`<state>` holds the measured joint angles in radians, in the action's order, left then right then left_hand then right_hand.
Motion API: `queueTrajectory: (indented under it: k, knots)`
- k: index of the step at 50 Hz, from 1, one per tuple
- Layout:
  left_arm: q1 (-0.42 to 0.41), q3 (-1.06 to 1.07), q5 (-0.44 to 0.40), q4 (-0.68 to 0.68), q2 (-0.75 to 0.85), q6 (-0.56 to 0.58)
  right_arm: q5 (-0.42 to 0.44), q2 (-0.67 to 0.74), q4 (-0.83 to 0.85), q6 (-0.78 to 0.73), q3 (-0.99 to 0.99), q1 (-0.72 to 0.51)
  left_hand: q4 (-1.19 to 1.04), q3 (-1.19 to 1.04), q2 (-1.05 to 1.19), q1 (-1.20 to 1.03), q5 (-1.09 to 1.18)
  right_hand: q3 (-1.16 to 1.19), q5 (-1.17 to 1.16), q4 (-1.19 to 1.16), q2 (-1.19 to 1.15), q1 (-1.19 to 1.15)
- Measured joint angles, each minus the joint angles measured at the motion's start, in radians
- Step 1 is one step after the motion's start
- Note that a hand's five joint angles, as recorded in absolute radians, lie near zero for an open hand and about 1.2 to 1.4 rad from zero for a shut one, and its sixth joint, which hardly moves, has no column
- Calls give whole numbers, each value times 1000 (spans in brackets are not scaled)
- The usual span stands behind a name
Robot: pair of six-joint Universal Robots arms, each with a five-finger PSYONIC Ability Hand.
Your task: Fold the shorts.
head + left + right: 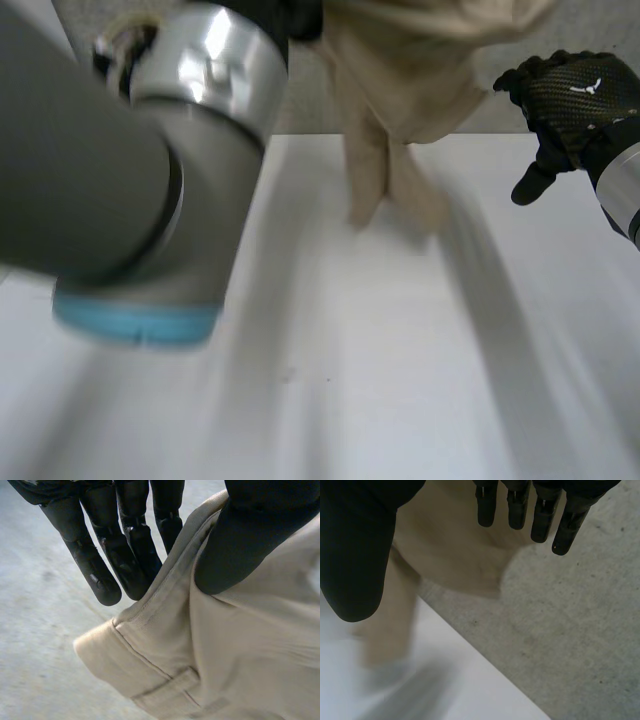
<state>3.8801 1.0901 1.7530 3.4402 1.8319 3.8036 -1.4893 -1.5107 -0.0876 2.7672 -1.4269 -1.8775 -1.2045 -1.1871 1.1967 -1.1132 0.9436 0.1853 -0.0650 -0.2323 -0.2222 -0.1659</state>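
Left fingers (132,565) pinch the shorts (250,650) by one edge above the table (400,350) rim.

The white table (400,380) was smooth and flat. Its far edge ran in a straight line. Past that edge was a grey wall (570,645) with little dark specks.

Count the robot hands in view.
2. The left robot hand pinches an edge of the shorts; the right robot hand is open, beside the shorts, not touching them.
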Motion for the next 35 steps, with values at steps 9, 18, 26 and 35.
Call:
queueTrajectory:
  k: [9, 18, 26, 35]
  knots:
    - [-30, 469, 2, 21, -86, -3, 2, -5, 22, -3, 2, 3, 0, -3, 1, 0, 0, 0, 0, 0, 0, 0]
    - [-64, 708, 5, -19, 41, -7, 1, -7, 18, -8, 10, 16, 889, 860, -878, 824, -812, 0, 0, 0, 0, 0]
    - [-17, 667, 3, -60, -104, -43, 3, -9, 6, -13, 0, 6, 924, 907, -918, 824, -849, 0, 0, 0, 0, 0]
    - [121, 627, -3, -62, -253, -115, 5, -23, -13, -57, -20, -6, 924, 907, -920, 824, -852, 0, 0, 0, 0, 0]
